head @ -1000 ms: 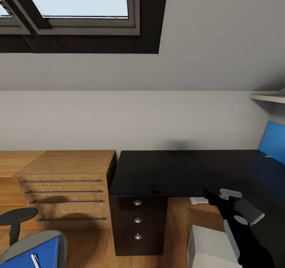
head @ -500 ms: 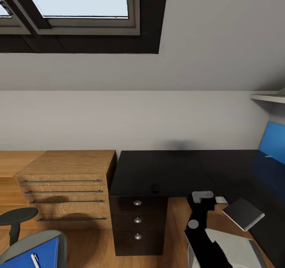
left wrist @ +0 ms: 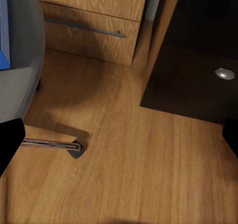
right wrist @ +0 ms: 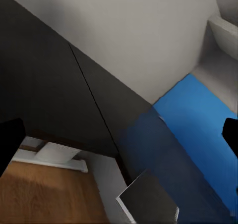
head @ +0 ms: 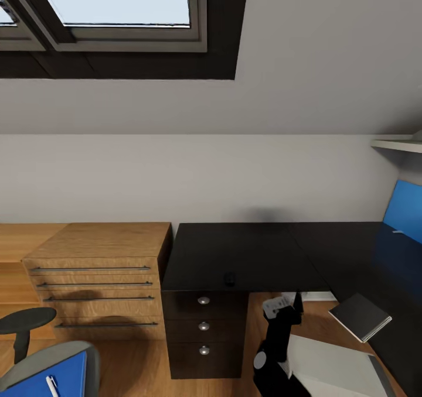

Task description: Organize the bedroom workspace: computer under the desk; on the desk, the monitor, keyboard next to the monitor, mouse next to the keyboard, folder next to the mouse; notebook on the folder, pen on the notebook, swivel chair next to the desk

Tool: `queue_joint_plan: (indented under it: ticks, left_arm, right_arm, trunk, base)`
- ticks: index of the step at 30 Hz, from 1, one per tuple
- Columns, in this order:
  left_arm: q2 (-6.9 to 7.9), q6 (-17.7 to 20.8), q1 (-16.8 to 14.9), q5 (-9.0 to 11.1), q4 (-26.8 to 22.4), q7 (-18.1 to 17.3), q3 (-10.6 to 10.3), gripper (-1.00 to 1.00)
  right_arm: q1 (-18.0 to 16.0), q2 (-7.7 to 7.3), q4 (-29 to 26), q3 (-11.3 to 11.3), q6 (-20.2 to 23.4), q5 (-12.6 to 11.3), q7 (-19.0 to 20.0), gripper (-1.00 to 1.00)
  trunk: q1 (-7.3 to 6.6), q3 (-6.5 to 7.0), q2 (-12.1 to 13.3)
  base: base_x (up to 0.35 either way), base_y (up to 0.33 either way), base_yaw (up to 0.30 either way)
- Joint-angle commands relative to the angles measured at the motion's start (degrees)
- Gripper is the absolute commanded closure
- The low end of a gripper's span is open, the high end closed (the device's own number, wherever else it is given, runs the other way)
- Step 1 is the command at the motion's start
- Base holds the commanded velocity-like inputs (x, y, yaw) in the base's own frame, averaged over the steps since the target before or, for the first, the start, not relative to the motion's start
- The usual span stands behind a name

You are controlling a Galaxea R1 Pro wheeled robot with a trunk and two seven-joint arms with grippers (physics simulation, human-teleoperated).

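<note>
Head view: far to the left of the right gripper point(head: 283, 307), at the lower corner, the swivel chair point(head: 53, 362) carries the blue folder point(head: 50, 379) with a white pen point(head: 51, 385) lying on it. Nearer, a wooden chest of drawers point(head: 99, 280) stands against the black desk point(head: 246, 256), whose drawer unit point(head: 203, 332) sits just left of the gripper. A small dark mouse point(head: 229, 279) lies near the desk's front edge, above and left of the gripper. The right gripper is raised below the desk edge, over the wooden floor point(head: 261, 315); whether its fingers are apart I cannot tell here. The white computer point(head: 331, 368) stands just right of the arm, and the dark notebook point(head: 360, 316) lies at the desk edge further right, apart from the gripper. The blue monitor point(head: 404, 209) is at the far right.

In both wrist views the fingertips sit at opposite edges, spread wide and empty: the left gripper point(left wrist: 119, 140) over floor, the right gripper point(right wrist: 119, 135) facing the monitor point(right wrist: 198, 135).
</note>
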Motion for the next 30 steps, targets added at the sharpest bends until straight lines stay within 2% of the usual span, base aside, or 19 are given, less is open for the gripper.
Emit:
queue_joint_plan:
  ticks: [1, 7, 20, 30]
  left_arm:
    - [-0.02, -0.2, 0.0, -0.5, 0.0, -0.2, 0.5, -1.0]
    - [0.01, -0.2, 0.0, -0.5, 0.0, -0.2, 0.5, -1.0]
    - [-0.04, -0.2, 0.0, -0.5, 0.0, -0.2, 0.5, -1.0]
    - [0.04, -0.2, -0.1, -0.4, 0.0, -0.1, 0.6, -1.0]
  right_arm:
    - [0.0, 0.01, 1.3, 0.4, 1.2, 0.4, -0.6, -1.0]
    - [0.0, -0.01, 4.7, 0.9, 2.0, 0.5, -1.1, -1.0]
    - [0.0, -0.4, 11.5, 0.3, 2.3, 0.4, -1.2, -1.0]
    - [0.0, -0.71, 13.1, 0.2, 2.8, 0.4, -1.2, -1.0]
  trunk:
    - [0.0, -0.07, 0.0]
    - [0.0, -0.07, 0.0]
    - [0.0, -0.07, 0.0]
    - [0.0, -0.07, 0.0]
  base:
    - [0.0, 0.0, 0.0]
    - [0.0, 0.0, 0.0]
    - [0.0, 0.0, 0.0]
    - [0.0, 0.0, 0.0]
